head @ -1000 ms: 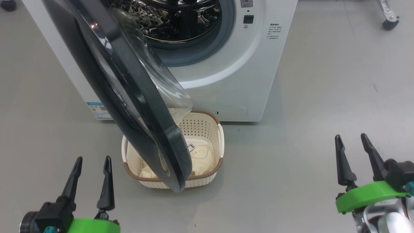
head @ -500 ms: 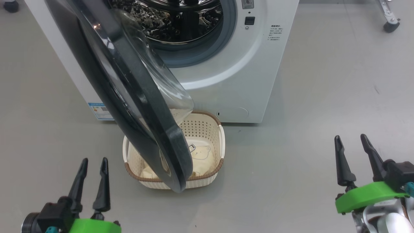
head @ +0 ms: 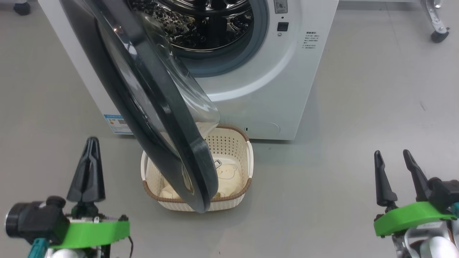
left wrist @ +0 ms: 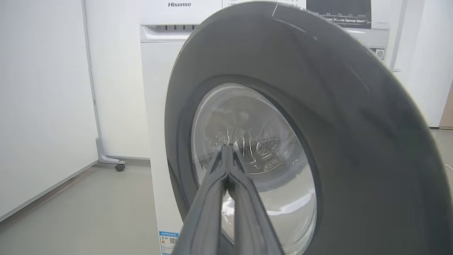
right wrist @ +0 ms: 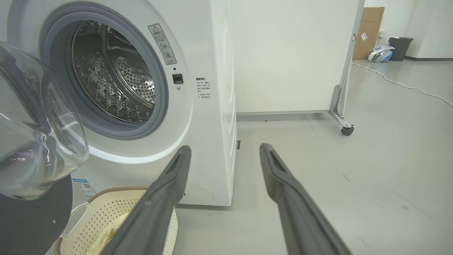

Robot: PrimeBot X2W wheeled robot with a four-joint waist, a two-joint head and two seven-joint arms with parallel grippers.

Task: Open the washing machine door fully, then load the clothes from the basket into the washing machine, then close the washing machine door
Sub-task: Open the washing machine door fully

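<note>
The white washing machine (head: 272,89) stands ahead with its steel drum (head: 200,25) exposed. Its round black door (head: 150,104) hangs partly open, swung out over the cream basket (head: 244,157) on the floor. Pale cream clothes (head: 227,177) lie in the basket, partly hidden by the door. My left gripper (head: 92,143) is shut on nothing, left of the door and apart from it; in the left wrist view the left gripper (left wrist: 228,148) points at the door's (left wrist: 354,141) outer face. My right gripper (head: 391,157) stands open at the lower right, far from the basket (right wrist: 106,216).
A white wheeled partition (right wrist: 293,56) stands right of the machine, with a caster (right wrist: 347,130) on the grey floor. Another white panel (left wrist: 39,99) and caster (left wrist: 119,166) stand to the machine's left. A cable (right wrist: 400,84) runs across the floor far right.
My left gripper has shut, its fingers coming together, and has risen a little. The head camera shifted slightly, moving the scene right and down. The right gripper has not moved.
</note>
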